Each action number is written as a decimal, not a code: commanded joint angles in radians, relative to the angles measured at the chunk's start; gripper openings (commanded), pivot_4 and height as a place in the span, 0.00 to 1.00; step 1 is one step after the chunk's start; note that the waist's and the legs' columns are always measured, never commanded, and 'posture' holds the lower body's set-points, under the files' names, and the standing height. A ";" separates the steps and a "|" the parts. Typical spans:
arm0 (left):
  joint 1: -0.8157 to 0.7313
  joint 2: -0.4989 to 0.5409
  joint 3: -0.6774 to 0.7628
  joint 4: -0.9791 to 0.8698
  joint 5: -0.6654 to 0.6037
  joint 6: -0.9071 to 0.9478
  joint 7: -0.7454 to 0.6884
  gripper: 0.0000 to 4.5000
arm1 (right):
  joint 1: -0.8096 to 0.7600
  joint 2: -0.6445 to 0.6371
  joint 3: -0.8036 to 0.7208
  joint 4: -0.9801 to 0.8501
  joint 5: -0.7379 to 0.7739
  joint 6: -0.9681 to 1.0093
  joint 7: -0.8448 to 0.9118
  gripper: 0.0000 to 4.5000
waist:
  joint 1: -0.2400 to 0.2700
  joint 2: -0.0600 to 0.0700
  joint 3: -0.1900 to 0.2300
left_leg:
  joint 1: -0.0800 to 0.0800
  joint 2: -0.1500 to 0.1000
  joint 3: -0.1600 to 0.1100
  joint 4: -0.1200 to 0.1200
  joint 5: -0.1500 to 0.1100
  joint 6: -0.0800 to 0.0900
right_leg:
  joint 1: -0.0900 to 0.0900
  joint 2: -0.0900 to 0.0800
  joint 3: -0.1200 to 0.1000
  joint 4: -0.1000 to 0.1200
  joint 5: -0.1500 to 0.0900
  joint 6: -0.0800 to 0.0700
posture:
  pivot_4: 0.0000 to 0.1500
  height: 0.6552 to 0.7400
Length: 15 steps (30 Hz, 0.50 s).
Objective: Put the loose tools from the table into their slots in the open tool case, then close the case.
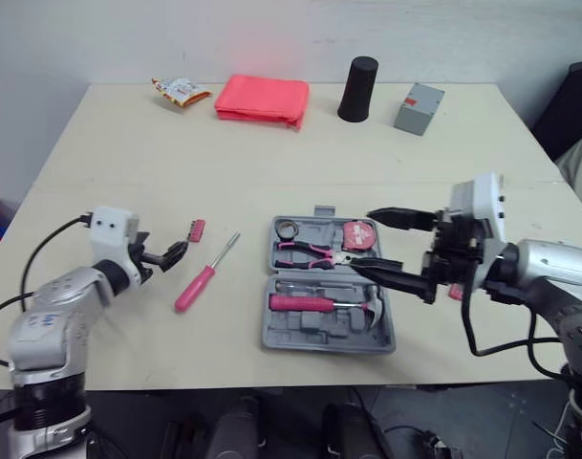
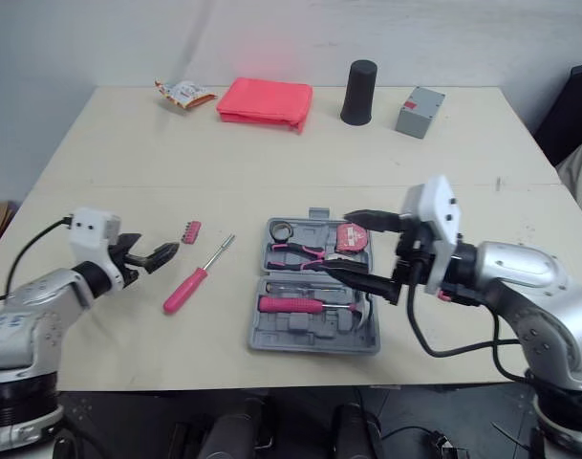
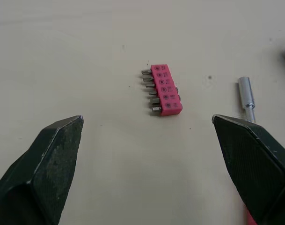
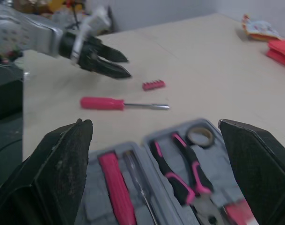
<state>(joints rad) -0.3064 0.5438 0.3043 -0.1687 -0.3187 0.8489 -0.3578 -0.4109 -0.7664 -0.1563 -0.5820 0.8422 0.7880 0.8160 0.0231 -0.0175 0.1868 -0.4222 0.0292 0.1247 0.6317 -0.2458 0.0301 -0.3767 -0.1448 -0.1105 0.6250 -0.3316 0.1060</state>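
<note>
My left gripper point(image 1: 176, 252) is released and empty, with the bit holder point(image 1: 196, 229) at one o'clock and the screwdriver point(image 1: 205, 275) at four. My right gripper point(image 1: 365, 239), fingers spread, hangs over the open tool case point(image 1: 319, 330).

Far row, listed left to right | snack packet point(image 1: 181, 91) laid flat | folded red cloth point(image 1: 263, 99) set just beside it | black tapered cylinder point(image 1: 358, 89) stood upright | grey box point(image 1: 419, 108) placed near the cylinder

Left arm point(image 1: 66, 298), right arm point(image 1: 550, 268) forward — jaws wide.
</note>
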 commanded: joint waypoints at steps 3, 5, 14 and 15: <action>-0.063 -0.031 -0.123 0.155 0.122 -0.190 0.044 1.00 | -0.038 0.016 0.047 -0.001 -0.006 -0.022 0.001 1.00 | 0.002 -0.002 0.000 | 0.000 0.000 0.000 0.000 0.000 0.001 | 0.000 0.000 -0.003 0.000 0.000 0.000 | 1.00 0.95; -0.070 -0.051 -0.135 0.189 0.125 -0.220 0.043 1.00 | -0.041 0.027 0.062 0.002 -0.019 -0.030 -0.007 1.00 | 0.001 -0.002 0.000 | 0.000 0.000 0.002 0.000 0.000 0.002 | 0.000 -0.001 -0.004 0.000 0.001 0.001 | 1.00 0.95; -0.113 -0.075 -0.156 0.301 0.152 -0.288 0.044 1.00 | -0.023 0.049 0.066 -0.013 -0.029 -0.035 -0.034 1.00 | 0.004 -0.003 0.000 | 0.000 0.000 0.001 0.002 0.001 0.003 | 0.001 -0.001 -0.006 0.001 0.001 0.001 | 1.00 0.95; -0.114 -0.075 -0.156 0.302 0.151 -0.283 0.043 1.00 | -0.022 0.048 0.065 -0.013 -0.028 -0.036 -0.035 1.00 | 0.003 -0.003 0.000 | 0.000 0.000 0.001 0.002 0.001 0.003 | 0.001 -0.002 -0.006 0.001 0.001 0.001 | 1.00 0.95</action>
<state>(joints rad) -0.4247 0.4720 0.1513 0.1205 -0.1817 0.5552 -0.3240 -0.4322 -0.7136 -0.0745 -0.5673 0.8094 0.7668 0.7833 0.0266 -0.0201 0.1868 -0.4218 0.0288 0.1255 0.6335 -0.2452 0.0328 -0.3760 -0.1464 -0.1165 0.6264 -0.3308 0.1075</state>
